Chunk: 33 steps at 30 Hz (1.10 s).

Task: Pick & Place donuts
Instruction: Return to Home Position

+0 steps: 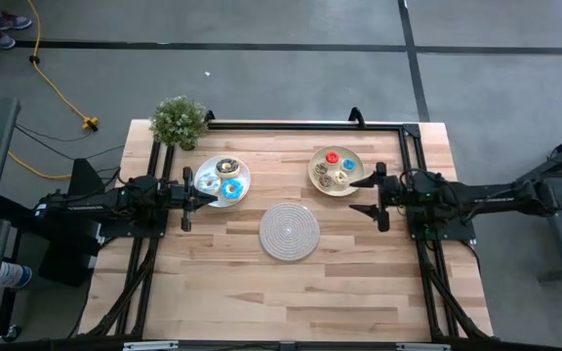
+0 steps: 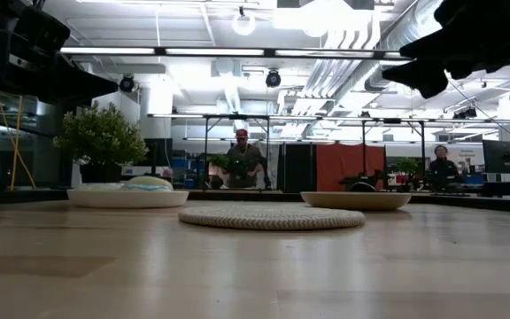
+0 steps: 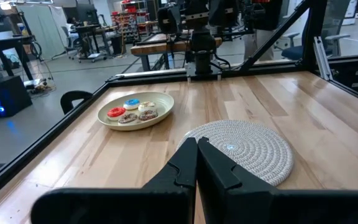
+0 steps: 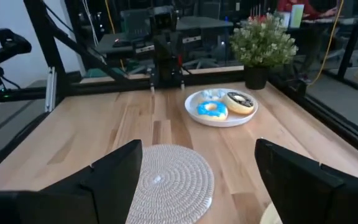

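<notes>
Three larger donuts, white-iced (image 1: 207, 179), blue-iced (image 4: 212, 110) and dark brown (image 4: 239, 102), lie on a white plate (image 1: 245, 174). The mini donuts, among them a red one (image 3: 115, 112) and a blue one (image 3: 131, 103), lie on a yellow-green plate (image 1: 312, 175). My left gripper (image 1: 213, 196) is shut and hovers at the white plate's near-left rim. My right gripper (image 1: 362, 195) is open and hovers just right of the yellow-green plate. In the low view both arms hang well above the tabletop.
A round pale spiral mat (image 1: 289, 231) lies between the plates, nearer the near edge. A potted plant (image 1: 179, 121) stands at the far left corner. A black frame rail (image 1: 301, 124) runs along the far edge. People (image 2: 242, 159) sit in the room behind.
</notes>
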### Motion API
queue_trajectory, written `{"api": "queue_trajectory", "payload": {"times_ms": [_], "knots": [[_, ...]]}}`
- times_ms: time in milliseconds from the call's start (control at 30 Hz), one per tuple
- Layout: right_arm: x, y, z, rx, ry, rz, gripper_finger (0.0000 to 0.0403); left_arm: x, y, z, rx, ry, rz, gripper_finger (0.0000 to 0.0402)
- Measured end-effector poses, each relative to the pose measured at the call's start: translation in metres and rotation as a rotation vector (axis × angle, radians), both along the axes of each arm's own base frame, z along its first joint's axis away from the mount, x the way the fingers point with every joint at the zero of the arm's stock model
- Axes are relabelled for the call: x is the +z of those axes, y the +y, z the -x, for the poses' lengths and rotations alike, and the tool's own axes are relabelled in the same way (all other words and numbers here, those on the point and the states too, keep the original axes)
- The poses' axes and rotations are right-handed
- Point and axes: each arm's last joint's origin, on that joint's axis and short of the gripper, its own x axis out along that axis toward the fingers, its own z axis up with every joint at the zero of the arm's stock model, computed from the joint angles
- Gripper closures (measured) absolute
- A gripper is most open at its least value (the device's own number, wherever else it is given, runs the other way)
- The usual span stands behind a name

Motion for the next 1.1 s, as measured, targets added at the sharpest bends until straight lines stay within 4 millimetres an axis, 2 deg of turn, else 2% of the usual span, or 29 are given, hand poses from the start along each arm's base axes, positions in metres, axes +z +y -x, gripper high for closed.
{"api": "queue_trajectory", "payload": {"times_ms": [167,300,533,733,867,1100], "knots": [[-0.003,0.000,0.010,-0.026,-0.012,0.008,0.0101,0.000,0.000,0.000,0.000,0.000,0.000,0.0401],[-0.002,-0.002,0.019,-0.039,-0.013,0.071,0.0124,0.000,0.000,0.000,0.000,0.000,0.000,0.0401],[0.001,-0.003,0.028,-0.049,-0.050,0.084,0.0214,0.000,0.000,0.000,0.000,0.000,0.000,0.0401],[0.004,0.000,0.035,0.045,-0.103,-0.009,0.0319,0.000,0.000,0.000,0.000,0.000,0.000,0.0401],[0.007,0.001,0.041,0.072,-0.139,0.024,0.0390,0.000,0.000,0.000,0.000,0.000,0.000,0.0401],[0.011,0.003,0.052,0.105,-0.215,0.065,0.0399,0.000,0.000,0.000,0.000,0.000,0.000,0.0401]]}}
